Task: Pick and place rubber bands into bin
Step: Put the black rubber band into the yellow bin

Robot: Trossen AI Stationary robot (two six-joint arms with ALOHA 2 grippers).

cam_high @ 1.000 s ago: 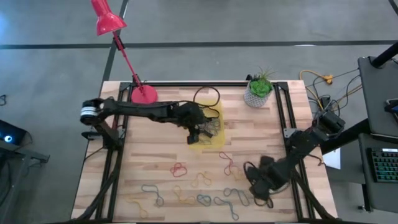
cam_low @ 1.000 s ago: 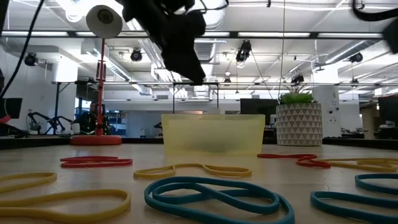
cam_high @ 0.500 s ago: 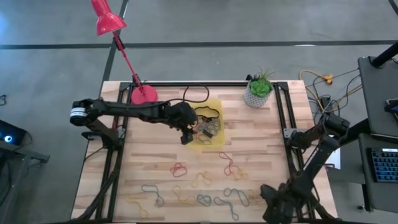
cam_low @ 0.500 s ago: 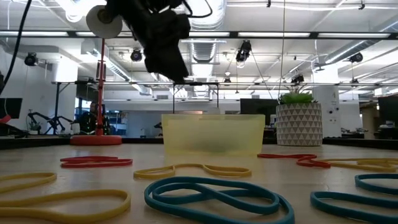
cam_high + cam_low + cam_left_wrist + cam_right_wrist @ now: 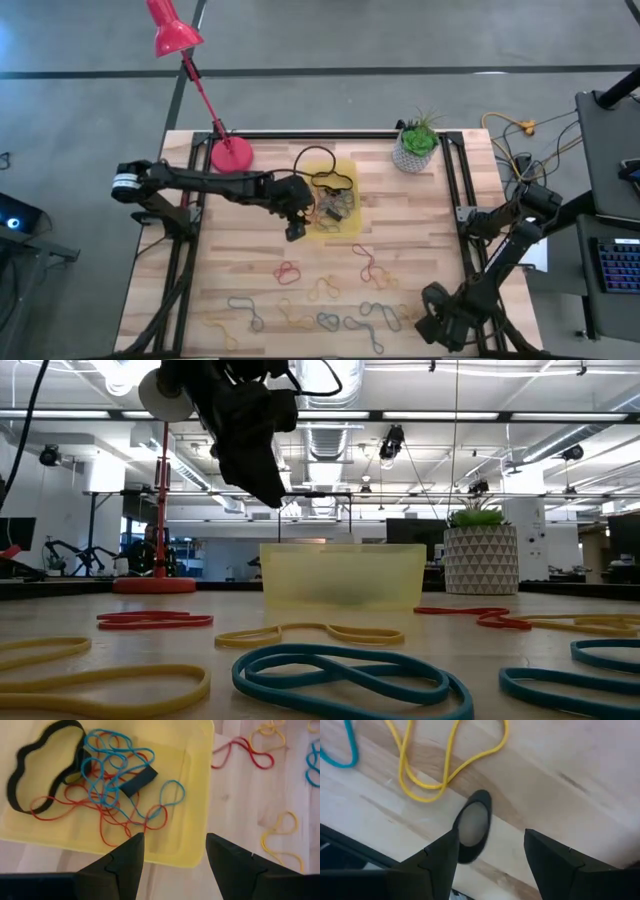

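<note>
High view first: the bin (image 5: 349, 226) sits a bit toward 12 o'clock of the table's middle, with the left gripper (image 5: 295, 228) parked just off its 9 o'clock edge, above the wood. In the left wrist view its fingers are spread apart with nothing between them, and you look straight down into the tray at a tangle of blue and red bands (image 5: 107, 790), a fat black band (image 5: 42, 770) and a small black block (image 5: 137, 780).

Loads of rubber bands (image 5: 320, 305) are loose on the tabletop along the 6 o'clock side, red, yellow, blue, greyish.

The right gripper (image 5: 440, 318) is way over at roughly 5 o'clock near the table edge. Its fingers are apart too, empty, hovering over bare wood next to a yellow band (image 5: 447, 762) and a dark oval band (image 5: 472, 825).
</note>
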